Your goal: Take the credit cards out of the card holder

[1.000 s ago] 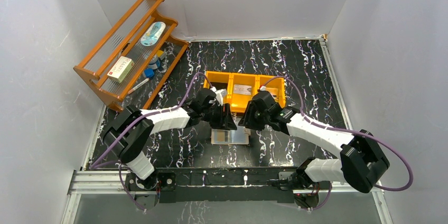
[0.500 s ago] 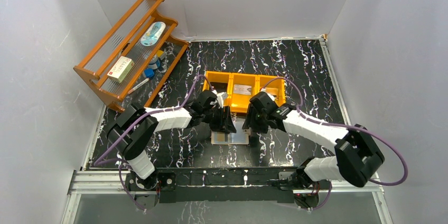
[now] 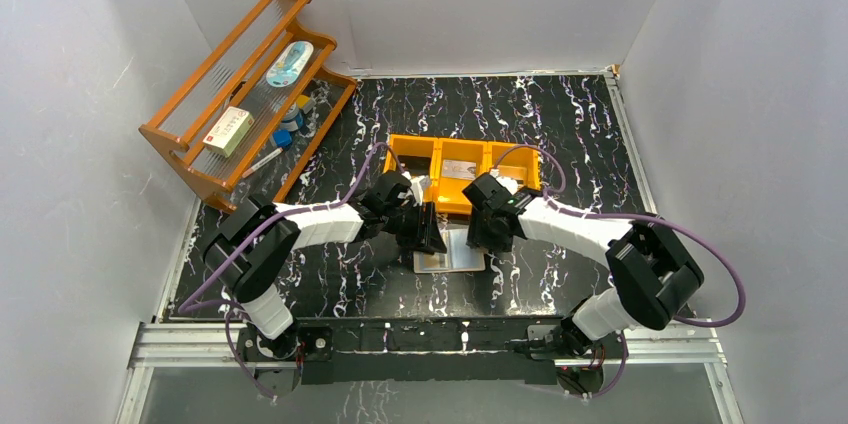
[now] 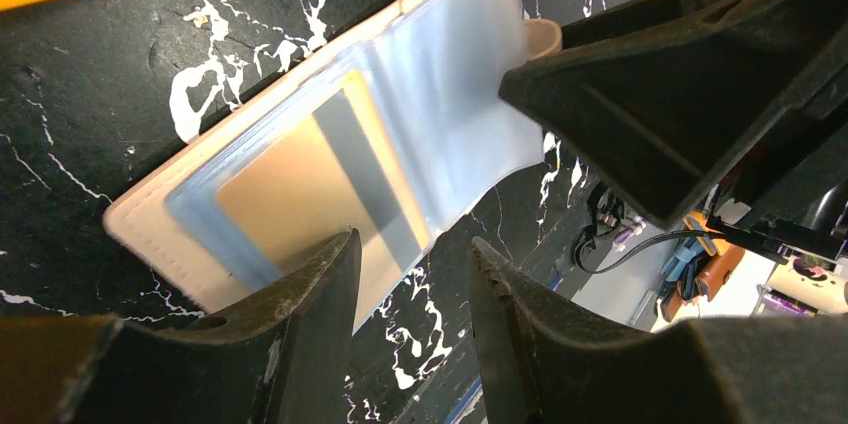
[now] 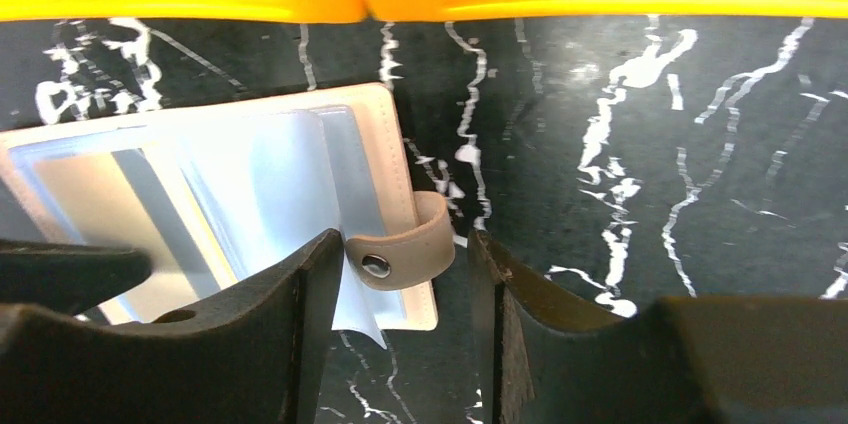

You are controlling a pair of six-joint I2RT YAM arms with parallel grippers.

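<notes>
The card holder (image 3: 452, 261) lies open on the black marbled table, beige cover down and shiny blue sleeves (image 4: 440, 114) up. One tan credit card with a grey stripe (image 4: 290, 194) sits inside a sleeve. My left gripper (image 4: 412, 249) is open over the holder's near edge, one finger above the card. My right gripper (image 5: 406, 241) is open at the other end. The closing tab with its snap (image 5: 405, 254) lies between its fingers, and the left finger touches a sleeve edge. From above, the left gripper (image 3: 432, 236) and right gripper (image 3: 492, 234) flank the holder.
An orange three-compartment tray (image 3: 411, 148) stands just behind the holder, with small items in it. A wooden rack (image 3: 190, 139) with boxes and bottles leans at the back left. White walls enclose the table.
The card holder has shifted a little to the right. The right arm has swung its elbow inward and its jaws have widened. The left gripper has barely moved.
</notes>
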